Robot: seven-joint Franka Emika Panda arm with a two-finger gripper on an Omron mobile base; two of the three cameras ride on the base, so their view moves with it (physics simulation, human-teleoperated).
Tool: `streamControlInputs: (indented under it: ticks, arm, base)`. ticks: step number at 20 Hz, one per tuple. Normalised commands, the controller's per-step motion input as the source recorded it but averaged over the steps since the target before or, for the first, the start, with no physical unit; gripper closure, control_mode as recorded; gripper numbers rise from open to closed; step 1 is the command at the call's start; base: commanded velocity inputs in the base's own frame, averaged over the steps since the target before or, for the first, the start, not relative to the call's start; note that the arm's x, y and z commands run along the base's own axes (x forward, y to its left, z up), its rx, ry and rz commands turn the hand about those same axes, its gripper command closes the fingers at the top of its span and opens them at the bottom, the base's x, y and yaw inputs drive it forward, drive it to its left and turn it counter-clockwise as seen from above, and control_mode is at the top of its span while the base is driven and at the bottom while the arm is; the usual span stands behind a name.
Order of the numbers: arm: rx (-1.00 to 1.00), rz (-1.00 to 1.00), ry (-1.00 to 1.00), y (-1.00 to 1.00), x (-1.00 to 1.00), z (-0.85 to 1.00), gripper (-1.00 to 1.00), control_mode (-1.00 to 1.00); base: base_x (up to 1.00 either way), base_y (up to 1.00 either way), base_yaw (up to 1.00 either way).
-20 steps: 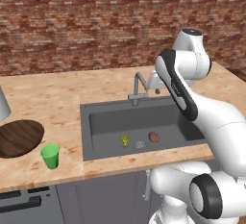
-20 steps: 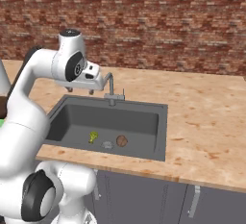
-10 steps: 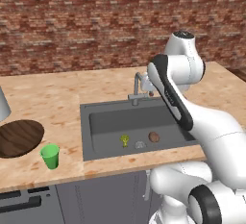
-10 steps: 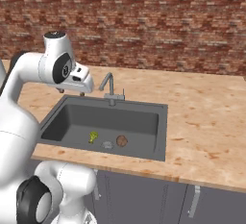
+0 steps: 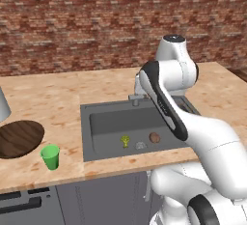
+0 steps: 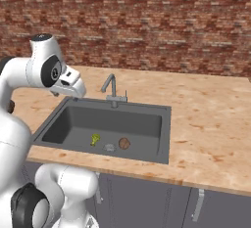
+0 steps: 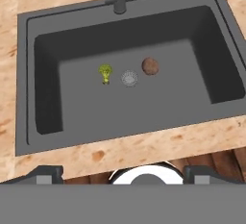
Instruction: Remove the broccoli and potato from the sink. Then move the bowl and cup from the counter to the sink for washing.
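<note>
Nothing has been lifted out yet: the first step, clearing the sink [image 7: 29,21], looks to be only at the approach stage. The gripper [image 6: 73,89] hangs high above the basin's rim on the side away from the faucet [image 6: 112,87], its jaws spread as wide as they go and empty; in the hand view the two finger tips [image 7: 45,174] stand far apart. The broccoli [image 7: 104,72], a tiny yellow-green floret on a pale stem, lies on the sink floor just beside the drain [image 7: 129,78], a small flat grey disc; the potato [image 7: 150,66], a brown roundish lump with a dull skin, lies just on the drain's other side, apart from it. The sink is a deep dark grey rectangular basin with smooth matt walls, sunk in a light beige speckled counter [image 5: 53,98]. Well away from the sink, on the counter, wait the bowl [image 5: 19,138], a wide shallow dish of dark wood grain, and the cup [image 5: 50,157], a small bright green tapered tumbler just beside it. The next move probably calls for a long straight descent into the basin over one of the two vegetables, then a close around something small and rounded that could roll or slip on the hard sink floor.
</note>
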Motion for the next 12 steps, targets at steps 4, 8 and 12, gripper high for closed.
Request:
streamControlInputs:
  ticks: [4, 8, 12]
  arm:
    - [0.0, -0.05, 0.0, 0.14, -0.03, -0.1, -1.0, -1.0]
    - [0.0, -0.02, -0.02, 0.13, 0.0, -0.16, -1.0, -1.0]
    - [-0.01, 0.0, -0.04, 0.12, 0.01, -0.22, -1.0, -1.0]
  base:
    - [0.0, 0.0, 0.0]
    - [0.0, 0.0, 0.0]
    - [0.0, 0.0, 0.0]
